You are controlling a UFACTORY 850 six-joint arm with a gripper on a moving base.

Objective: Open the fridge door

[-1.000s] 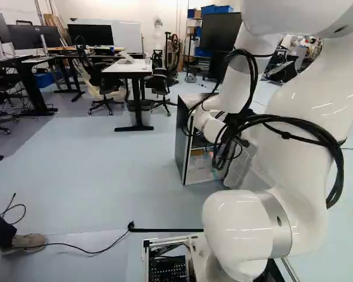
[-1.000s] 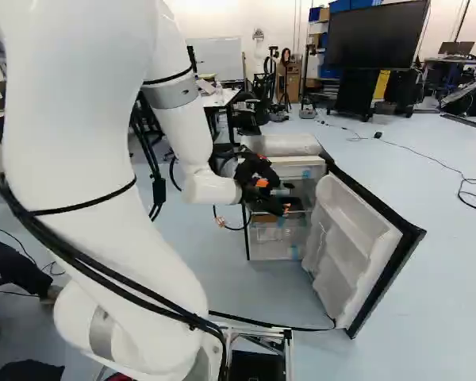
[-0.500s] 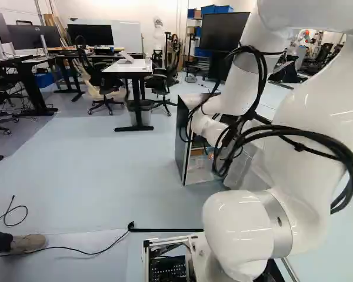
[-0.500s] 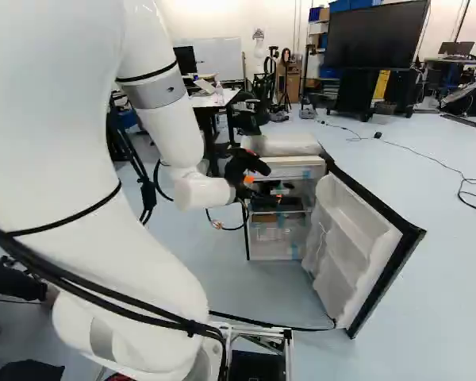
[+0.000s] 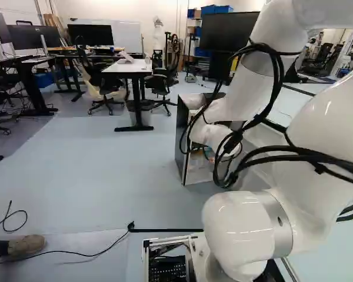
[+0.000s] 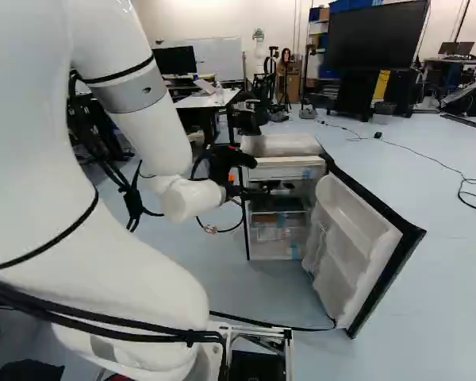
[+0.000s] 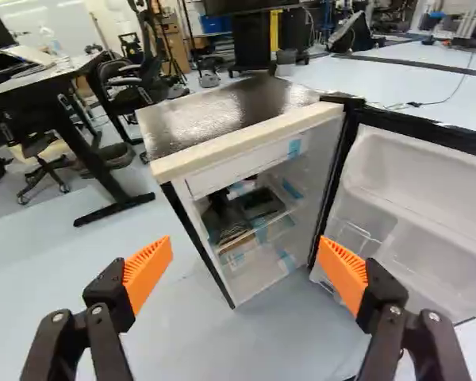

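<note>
Floor (image 5: 94, 176) stretches across the left and centre of the left base view. In the right base view it lies between the fridge (image 6: 282, 144), near centre, and the arm (image 6: 135, 298), at left; a dark cable (image 6: 262, 322) crosses it towards the foot of the door (image 6: 373, 246). The door, right of centre, stands wide open, its long axis upright, its free edge pointing to the lower right and its pale inner face towards the left. The hand (image 6: 250, 176), above centre, has its fingers spread. Wrist view: the fridge lies ahead, framed between the orange pads (image 7: 148, 274); the door lies beyond one pad, apart from it.
</note>
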